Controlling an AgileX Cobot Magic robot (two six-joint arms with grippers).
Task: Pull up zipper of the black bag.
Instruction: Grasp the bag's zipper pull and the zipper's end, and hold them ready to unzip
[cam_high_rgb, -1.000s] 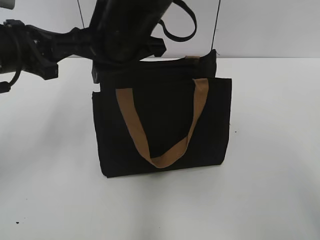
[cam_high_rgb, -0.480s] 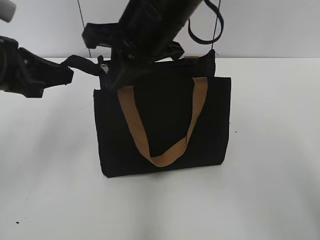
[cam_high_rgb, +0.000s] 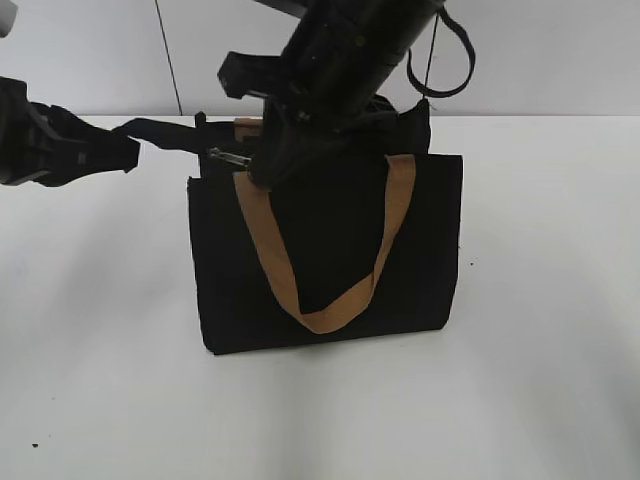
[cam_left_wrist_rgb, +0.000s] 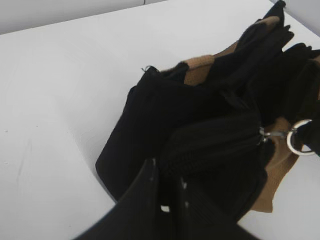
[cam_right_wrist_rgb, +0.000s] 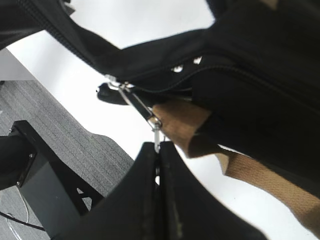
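Observation:
The black bag (cam_high_rgb: 330, 250) stands upright mid-table, its tan handle (cam_high_rgb: 270, 250) hanging down the front. My left gripper (cam_high_rgb: 128, 140) is shut on a black fabric end of the bag's top edge, stretched out to the left. In the left wrist view its jaws (cam_left_wrist_rgb: 167, 182) pinch black fabric of the bag (cam_left_wrist_rgb: 150, 115). My right gripper (cam_high_rgb: 262, 165) comes down from above and is shut on the zipper (cam_high_rgb: 228, 155) pull tab near the bag's top left. The right wrist view shows the jaws (cam_right_wrist_rgb: 158, 149) clamped on the zipper (cam_right_wrist_rgb: 140, 105) pull. The slider also shows in the left wrist view (cam_left_wrist_rgb: 264, 134).
The white table (cam_high_rgb: 520, 380) spreads around the bag, with a pale wall (cam_high_rgb: 540, 60) behind. In the right wrist view, grey floor (cam_right_wrist_rgb: 65, 145) and a black stand (cam_right_wrist_rgb: 30, 170) lie past the table edge.
My right arm has moved to the right along the bag's top with the zipper pull in its jaws. The left gripper still holds the fabric end, now stretched out.

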